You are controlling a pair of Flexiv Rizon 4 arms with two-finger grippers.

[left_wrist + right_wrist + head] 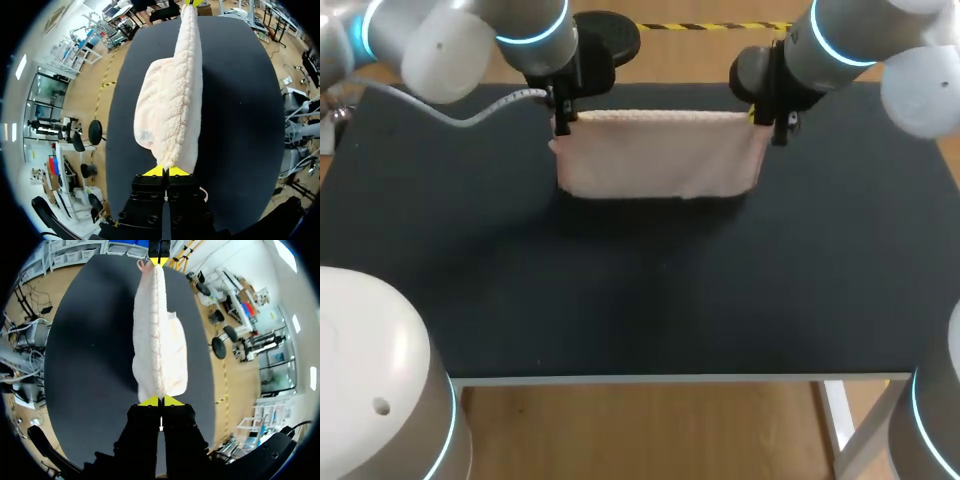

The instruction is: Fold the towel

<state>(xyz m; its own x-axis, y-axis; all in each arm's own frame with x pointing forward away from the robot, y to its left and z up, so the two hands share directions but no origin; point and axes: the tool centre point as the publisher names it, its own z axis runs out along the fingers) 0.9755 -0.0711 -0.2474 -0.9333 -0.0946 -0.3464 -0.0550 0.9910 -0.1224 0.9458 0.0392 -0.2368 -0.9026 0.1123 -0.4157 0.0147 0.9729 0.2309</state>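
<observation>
The towel (pixel 660 155) looks soft, light and floppy to me, so the corners of its top edge are the place to pinch. That's where I have it: left gripper (pixel 562 118) clamped on one corner, right gripper (pixel 772 120) on the other, yellow tips squeezed onto cloth. It hangs like a curtain in the upper middle of the head view, over the table (pixel 620 300), my arms entering from the upper corners, grippers level.

1. A counter (pixel 640 300) with a matt black top fills most of the head view.
2. Its front edge is pale, with a white leg (pixel 837 415) beneath.
3. Light wooden floor (pixel 650 430) shows below.
</observation>
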